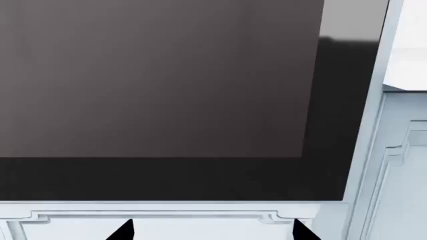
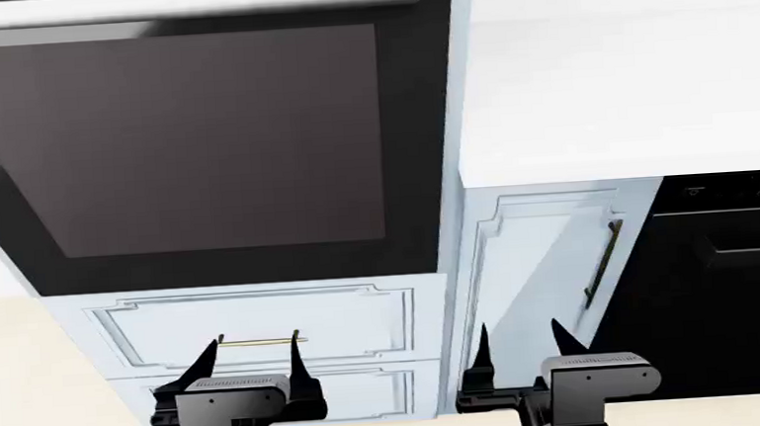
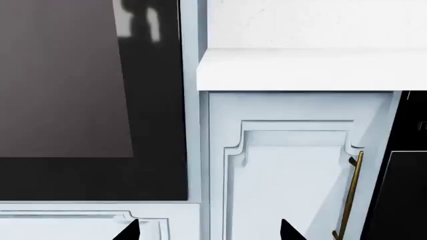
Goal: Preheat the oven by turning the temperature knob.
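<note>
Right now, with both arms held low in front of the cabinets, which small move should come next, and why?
Probably raise both arms. The oven shows only its glass door and silver handle at the head view's top edge; no knob is in view. Both the left claw and right claw hang open, level with the drawer below the oven.

Oven (image 2: 191, 145): glossy dark glass door, brushed silver metal bar handle (image 2: 182, 1) above. Drawer (image 2: 255, 330) below oven: smooth pale-blue painted panel, thin brass pull (image 2: 258, 340). Countertop (image 2: 623, 79): matt white.
</note>
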You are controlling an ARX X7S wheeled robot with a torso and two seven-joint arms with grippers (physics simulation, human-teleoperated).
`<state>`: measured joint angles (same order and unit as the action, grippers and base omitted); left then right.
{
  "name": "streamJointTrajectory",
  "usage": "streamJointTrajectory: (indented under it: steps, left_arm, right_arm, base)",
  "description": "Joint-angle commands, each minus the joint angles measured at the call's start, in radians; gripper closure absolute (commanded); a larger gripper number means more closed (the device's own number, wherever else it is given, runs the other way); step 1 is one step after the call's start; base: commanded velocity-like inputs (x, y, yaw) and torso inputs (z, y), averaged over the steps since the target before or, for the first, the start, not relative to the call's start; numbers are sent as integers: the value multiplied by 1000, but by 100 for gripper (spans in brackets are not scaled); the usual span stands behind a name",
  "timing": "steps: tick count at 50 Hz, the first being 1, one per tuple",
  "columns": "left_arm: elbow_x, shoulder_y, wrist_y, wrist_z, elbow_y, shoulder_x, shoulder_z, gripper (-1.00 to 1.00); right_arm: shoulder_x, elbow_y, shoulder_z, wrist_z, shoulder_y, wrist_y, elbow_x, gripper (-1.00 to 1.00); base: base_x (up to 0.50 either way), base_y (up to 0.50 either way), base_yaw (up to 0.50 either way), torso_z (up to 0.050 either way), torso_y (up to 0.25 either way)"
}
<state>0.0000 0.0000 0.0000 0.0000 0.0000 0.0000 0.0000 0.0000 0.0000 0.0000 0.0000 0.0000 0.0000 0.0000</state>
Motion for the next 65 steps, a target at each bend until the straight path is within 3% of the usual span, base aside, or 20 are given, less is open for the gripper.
streamJointTrajectory:
  steps: [1,17,22,23,35,46,49,59,65]
  left_arm:
    - [-15,-8,10,-15,-16,-17,19,-100]
    - [-51,-27,36,-72,-2,-55,56,-100]
    - [-88,-30,56,-84,99,-64,40,-100]
    - [-104,-45,37,-99,176,-67,21,-100]
    - [-189,-93,-143,-149,561,-113,-5,-100]
    - [-325,-285,-313,-218,839,-163,-92,-100]
    - [-384,-343,-375,-249,902,-176,-126,-100]
    - [-483,-378,-425,-299,1004,-213,-204,-100]
    - [-466,-366,-390,-295,1004,-217,-186,-100]
  right_arm:
    - [16,10,-17,27,9,-12,9,-100]
    - [54,-27,-56,139,14,-35,-5,-100]
    - [59,-182,-41,166,-5,-27,18,-100]
    - [66,-284,-43,180,-12,-9,-9,-100]
    - [105,-645,-57,196,-6,154,-19,-100]
    - [158,-1046,-73,155,186,483,-125,-100]
    - [1,-1047,-21,-42,211,415,-248,-100]
    - [1,-1047,2,-28,169,319,-190,-100]
    - [1,-1047,10,-31,175,308,-191,-100]
  base:
    - [0,0,0,0,0]
    - [0,0,0,0,0]
    - [0,0,0,0,0]
    - [0,0,0,0,0]
    - [0,0,0,0,0]
    - [0,0,0,0,0]
    - [0,0,0,0,0]
    - [0,0,0,0,0]
    - [0,51,0,0,0]
